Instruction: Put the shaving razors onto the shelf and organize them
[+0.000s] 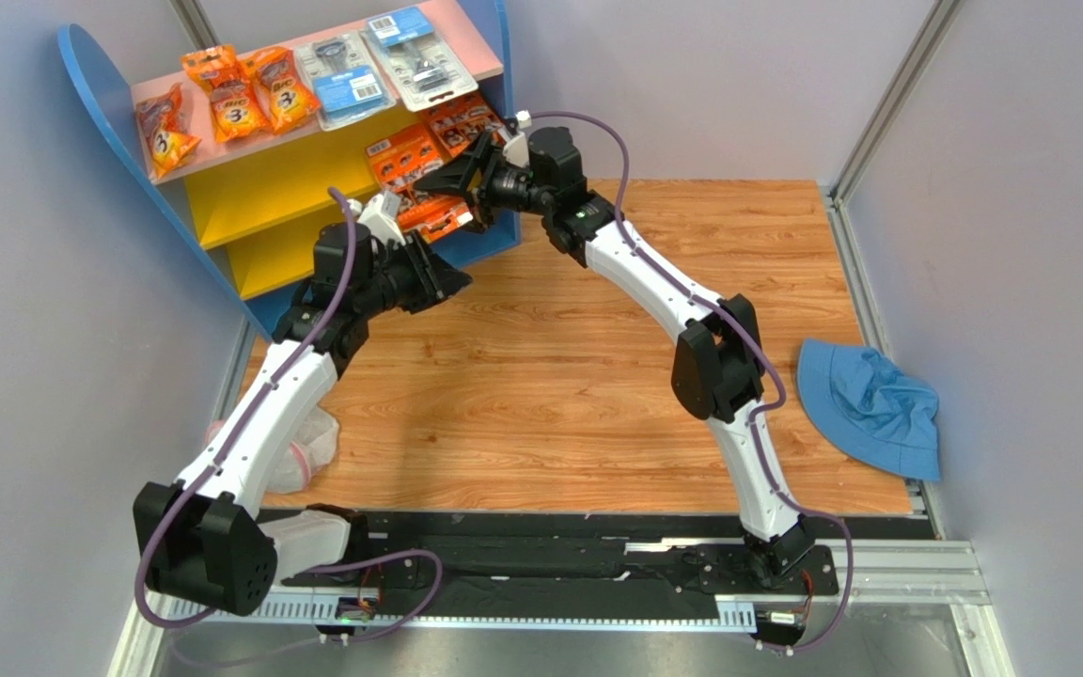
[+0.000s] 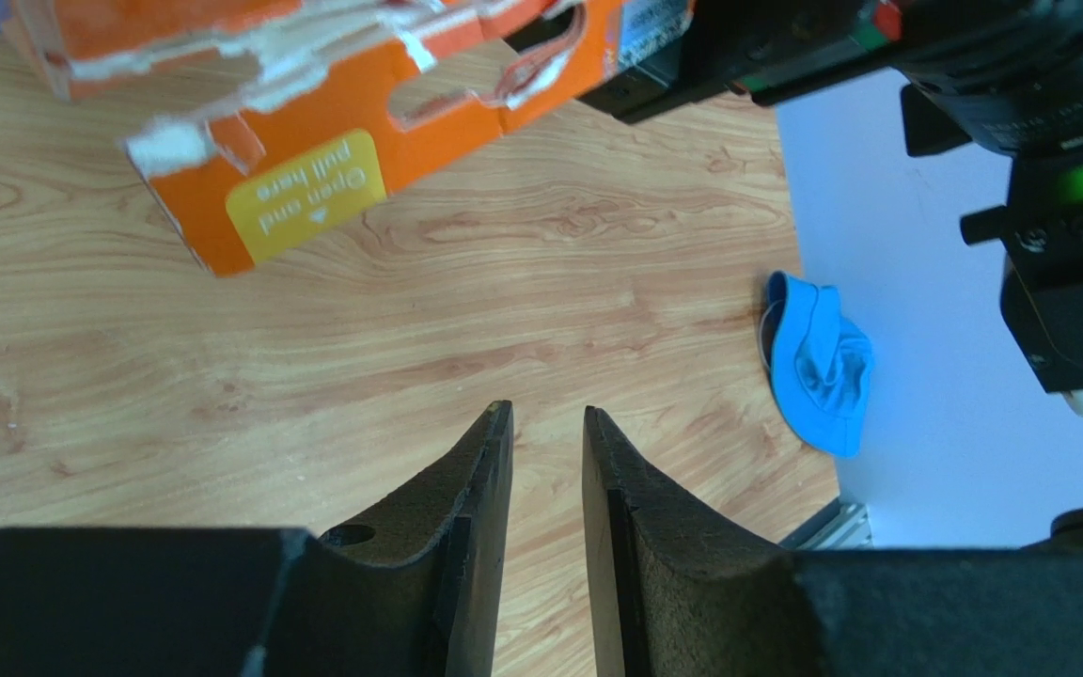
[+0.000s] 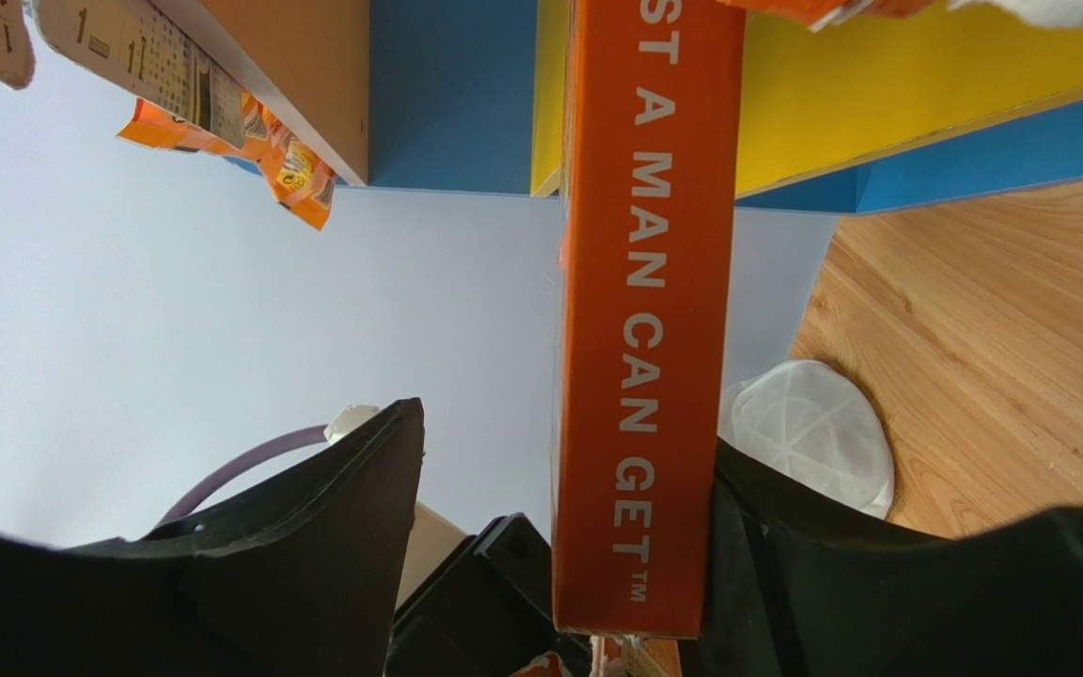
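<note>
Rail [image 1: 561,562]: black, at near edge; both arm bases on it, arms reaching fwd to the shelf.
Table [image 1: 561,409]: wood-grain top.
Blue cloth [image 1: 872,406]: crumpled at the table's R edge, well apart from both grippers.
L gripper [image 2: 547,412]: over the wood just in front of the shelf's R end. Jaws a narrow slit apart, nothing btwn them.
Orange card [image 1: 434,216]: just beyond L gripper at the shelf's R front. Torn along one edge, with a yellow "Open and pull here" label in L wrist view.
R gripper [image 3: 566,430]: jaws wide apart w/ the card's narrow edge btwn them. Card touches one finger, clear gap to the other, so not clamped. Card's far end reaches the yellow board.
Shelf [image 1: 95,85]: blue sides, far L corner.
Orange cards [image 1: 406,158]: more of them on the middle yellow board.
Orange bags [image 1: 223,96]: three on the pink top board, L side.
Blister packs [image 1: 420,57]: on the pink top board, R of the bags.
</note>
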Available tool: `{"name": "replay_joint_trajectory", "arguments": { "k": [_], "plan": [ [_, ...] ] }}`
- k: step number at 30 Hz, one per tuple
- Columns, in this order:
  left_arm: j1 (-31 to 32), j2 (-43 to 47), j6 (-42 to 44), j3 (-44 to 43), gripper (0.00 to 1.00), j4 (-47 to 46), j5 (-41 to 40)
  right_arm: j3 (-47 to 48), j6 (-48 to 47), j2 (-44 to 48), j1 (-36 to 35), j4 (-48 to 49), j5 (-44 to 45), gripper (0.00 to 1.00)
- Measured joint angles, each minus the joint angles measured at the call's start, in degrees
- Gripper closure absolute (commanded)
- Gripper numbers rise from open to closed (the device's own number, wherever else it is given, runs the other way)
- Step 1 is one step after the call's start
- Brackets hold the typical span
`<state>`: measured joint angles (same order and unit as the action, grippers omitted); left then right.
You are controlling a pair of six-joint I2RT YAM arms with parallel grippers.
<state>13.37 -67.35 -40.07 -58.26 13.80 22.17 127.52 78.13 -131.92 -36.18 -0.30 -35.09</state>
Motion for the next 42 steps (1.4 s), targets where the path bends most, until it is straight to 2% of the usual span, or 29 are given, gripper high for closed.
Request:
{"name": "replay_joint_trajectory", "arguments": {
  "k": [13,19,28,42],
  "plan": [
    [-2.32,-5.95,-0.02,-5.44,1.0,-3.17,-2.4,0.15,-0.22,-0.02,0.24,-0.35,-1.36,0.36],
    [-3.28,-10.12,0.44,-11.17,1.0,-3.61,-3.41,0.48,-0.35,-0.02,0.83,-0.35,-1.99,0.35],
    [-4.63,-13.38,0.5,-12.26,1.0,-3.8,-4.72,0.48,-1.14,-0.02,1.73,-1.31,-2.8,0.35],
    [-8.15,-19.17,1.9,-21.7,1.0,-3.02,-5.14,-6.47,-3.23,2.12,2.4,-1.73,-3.43,0.34]
  ]
}}
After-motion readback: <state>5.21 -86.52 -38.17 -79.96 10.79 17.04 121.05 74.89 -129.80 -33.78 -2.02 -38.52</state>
